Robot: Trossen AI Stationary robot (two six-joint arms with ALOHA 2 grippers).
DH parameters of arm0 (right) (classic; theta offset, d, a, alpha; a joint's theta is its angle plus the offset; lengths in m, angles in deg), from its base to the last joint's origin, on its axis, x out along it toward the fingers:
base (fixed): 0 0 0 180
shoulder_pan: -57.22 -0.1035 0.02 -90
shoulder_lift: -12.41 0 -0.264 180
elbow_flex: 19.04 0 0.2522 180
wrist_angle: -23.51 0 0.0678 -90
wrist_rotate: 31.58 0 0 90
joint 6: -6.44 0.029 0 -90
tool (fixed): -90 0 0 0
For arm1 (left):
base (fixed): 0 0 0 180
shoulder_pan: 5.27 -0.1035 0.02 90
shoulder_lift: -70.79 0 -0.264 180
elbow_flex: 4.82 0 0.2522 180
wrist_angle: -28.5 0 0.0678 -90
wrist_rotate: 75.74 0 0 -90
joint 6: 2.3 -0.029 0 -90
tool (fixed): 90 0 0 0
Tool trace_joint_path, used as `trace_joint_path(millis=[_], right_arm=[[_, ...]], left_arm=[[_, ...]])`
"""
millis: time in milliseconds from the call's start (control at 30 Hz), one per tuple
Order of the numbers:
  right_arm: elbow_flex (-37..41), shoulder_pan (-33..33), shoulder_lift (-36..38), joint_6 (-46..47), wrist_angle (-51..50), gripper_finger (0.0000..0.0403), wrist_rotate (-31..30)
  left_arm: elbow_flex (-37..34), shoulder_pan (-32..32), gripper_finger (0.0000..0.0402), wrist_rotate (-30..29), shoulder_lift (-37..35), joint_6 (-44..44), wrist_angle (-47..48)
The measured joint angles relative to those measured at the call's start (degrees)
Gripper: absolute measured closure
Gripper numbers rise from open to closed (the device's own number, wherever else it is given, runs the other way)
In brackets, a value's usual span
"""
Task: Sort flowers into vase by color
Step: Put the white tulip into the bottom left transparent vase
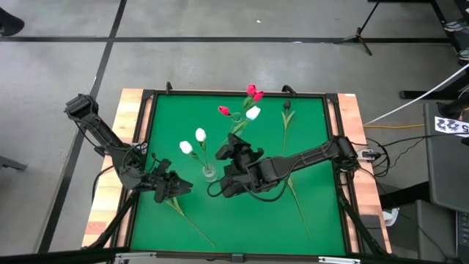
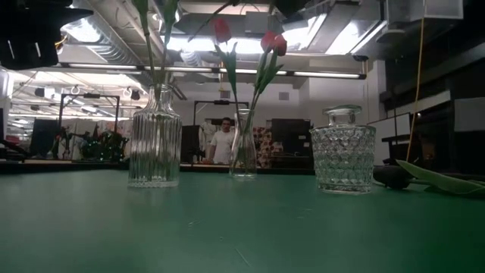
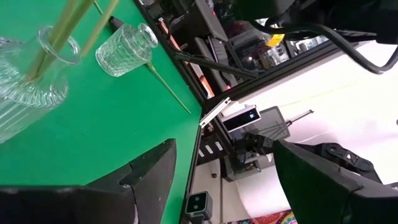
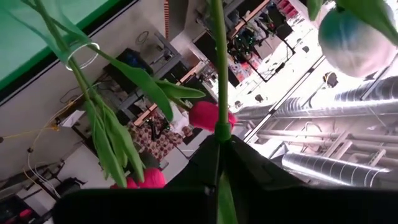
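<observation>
My right gripper [image 1: 236,144] hangs over the table's middle, shut on a white flower [image 1: 253,113] whose head points toward the far edge. Beside it a slim vase [image 2: 242,152] holds red flowers [image 1: 253,92]. A ribbed vase [image 1: 209,172] holds two white flowers [image 1: 193,141]. A faceted glass vase [image 2: 342,155] stands without flowers. A dark flower [image 1: 287,107] lies flat on the green table. My left gripper [image 1: 174,187] waits open at the table's left, near the ribbed vase. My right gripper pinches the white flower's green stem [image 4: 219,127] between its two shut fingers [image 4: 249,168]. The stem runs on past the fingertips, and the white head [image 4: 351,37] is at its far end. The flower is lifted clear of the table.
A loose green stem [image 1: 187,216] lies on the table near my left gripper. The dark flower's long stem [image 1: 297,198] runs toward the near right. A raised black frame and wooden rim [image 1: 135,117] edge the green mat. A person [image 2: 223,142] stands far behind the table.
</observation>
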Motion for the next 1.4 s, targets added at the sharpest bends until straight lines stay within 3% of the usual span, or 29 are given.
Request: trace_joint_path(millis=[300,867,1400], right_arm=[[0.0,1.0,-1.3,-8.7,3.2,0.0382,1.6],[0.0,0.9,-2.5,-12.6,4.7,0.0382,4.2],[0.0,0.9,-6.5,-24.3,15.8,0.0382,8.3]], left_arm=[[0.0,0.0,0.0137,0.1,0.0,-0.5,0.0],[0.0,0.0,0.0137,0.3,0.0,-2.1,0.0],[0.0,0.0,0.0137,0.3,0.0,-2.1,0.5]])
